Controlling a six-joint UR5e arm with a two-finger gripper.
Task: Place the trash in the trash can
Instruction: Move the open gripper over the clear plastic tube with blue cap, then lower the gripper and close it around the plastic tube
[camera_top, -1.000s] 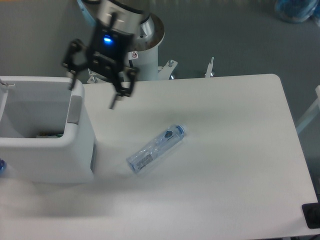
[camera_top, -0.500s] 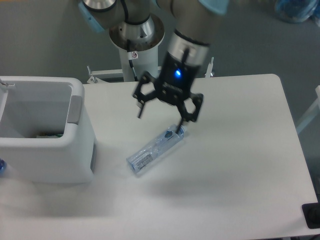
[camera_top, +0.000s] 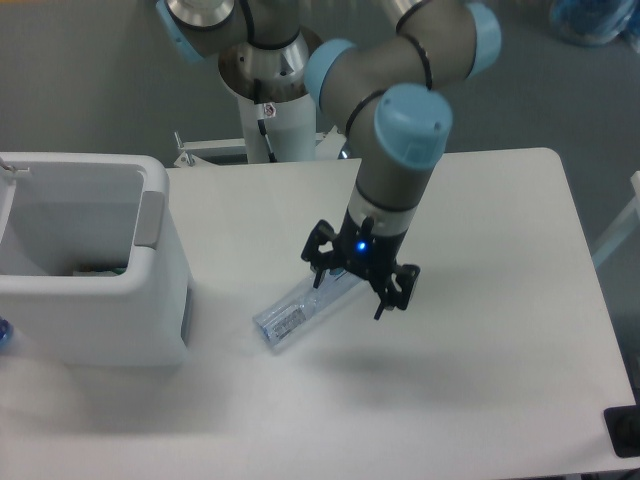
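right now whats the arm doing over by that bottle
The gripper has come down from beside the trash can and now sits over the cap end of the clear plastic bottle, jaws spread open to either side of it. The bottle lies flat on the white table, not yet gripped. Something already lies at the bottom of the can.

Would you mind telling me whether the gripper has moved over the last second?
Yes. The gripper has swung right, away from the trash can, and dropped toward the cap end of the bottle on the table.
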